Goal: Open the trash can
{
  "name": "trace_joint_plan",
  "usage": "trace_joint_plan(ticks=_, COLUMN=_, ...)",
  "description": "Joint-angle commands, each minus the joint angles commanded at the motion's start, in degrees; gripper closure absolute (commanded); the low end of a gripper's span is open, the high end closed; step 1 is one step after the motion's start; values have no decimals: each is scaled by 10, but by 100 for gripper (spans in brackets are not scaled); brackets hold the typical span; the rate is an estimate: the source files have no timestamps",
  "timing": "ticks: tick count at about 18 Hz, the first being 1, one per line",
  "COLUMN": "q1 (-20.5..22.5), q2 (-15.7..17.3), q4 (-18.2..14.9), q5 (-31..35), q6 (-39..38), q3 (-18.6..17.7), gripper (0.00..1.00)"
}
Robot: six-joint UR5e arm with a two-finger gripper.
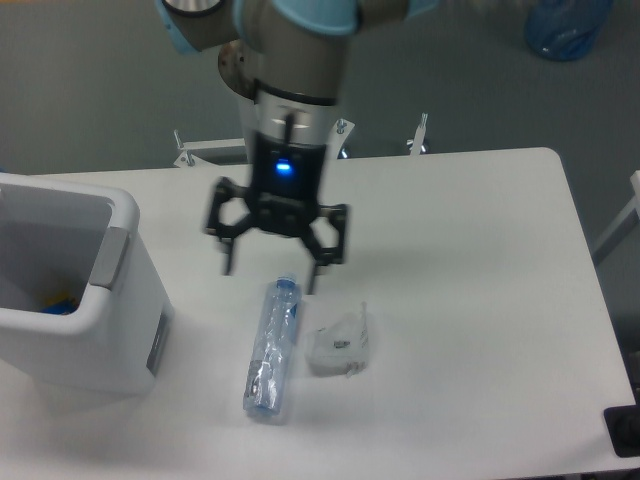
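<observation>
Bin [75, 300] stands at the table's [480, 300] left edge, top open. Gripper [270, 270] hangs mid-table, fingers apart, above a bottle [272, 348]; a wrapper [338, 345] lies beside the bottle.

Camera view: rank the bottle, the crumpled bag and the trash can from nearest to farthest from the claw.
1. Bottle: just below the open claw, its cap by one finger.
2. Crumpled bag: beside the bottle, on its right in the picture.
3. Trash can: at the table's left edge.

The trash can [75, 300], a large white boxy bin with rounded corners, stood upright at the bench's left edge. Its top was open, showing something blue inside, and a grey tab sat on its right rim.
</observation>
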Motion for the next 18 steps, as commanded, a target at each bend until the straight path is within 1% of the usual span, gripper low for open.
trace_joint_plan(ticks=2, q1=24, q2=-10, q4=1, q5=31, q6=59, q3=-18, gripper=0)
trace_joint_plan(ticks=6, q1=38, q2=-47, q4=3, q5=126, q6=125, q3=-16, gripper=0)
trace_joint_plan(ticks=8, q1=45, q2=-60, q4=3, q5=137, q6=152, q3=-10, gripper=0)
trace_joint_plan(ticks=10, q1=64, q2=-72, q4=2, q5=140, q6=179, q3=-5, gripper=0)
trace_joint_plan(ticks=12, q1=79, q2=-73, q4=-1, q5=140, q6=212, q3=-10, gripper=0)
trace_joint_plan(ticks=14, q1=89, q2=-73, q4=-1, q5=141, q6=267, q3=-21, gripper=0)
trace_joint_plan(ticks=16, q1=90, q2=-73, q4=-2, q5=144, q6=320, q3=-23, gripper=0)
trace_joint_plan(ticks=18, q1=89, q2=-74, q4=-2, q5=182, q6=352, q3=-26, gripper=0)
